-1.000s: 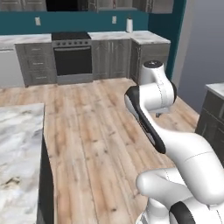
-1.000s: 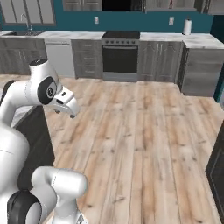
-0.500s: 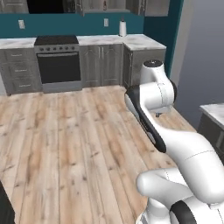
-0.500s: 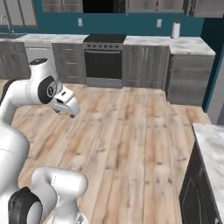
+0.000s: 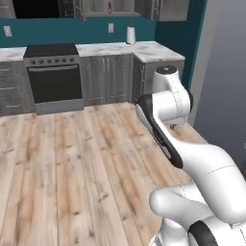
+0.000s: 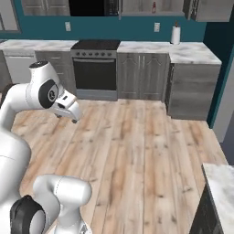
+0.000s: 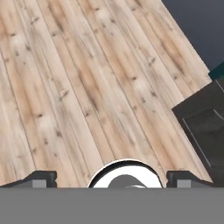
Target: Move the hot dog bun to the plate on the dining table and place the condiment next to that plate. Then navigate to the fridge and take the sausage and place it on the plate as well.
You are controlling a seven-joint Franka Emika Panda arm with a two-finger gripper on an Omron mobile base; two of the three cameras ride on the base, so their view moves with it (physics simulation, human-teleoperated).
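We see our gripper (image 7: 111, 178) spread wide and holding nothing, above the wooden floor (image 7: 87, 87).

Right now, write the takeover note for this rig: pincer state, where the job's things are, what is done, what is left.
Pincer: open and empty, fingertips spread wide in the hand view, pointing down at bare wood floor.
Arm folded close over the base, in the middle of the kitchen floor, facing the stove and the grey cabinets.
Job's things: bun, condiment, plate and sausage cannot be located from here. A tall grey panel at the right of the left base view may be the fridge; I cannot confirm.
Done: cannot tell from these views.
Left: at least reach the fridge, take the sausage, put it on the plate.
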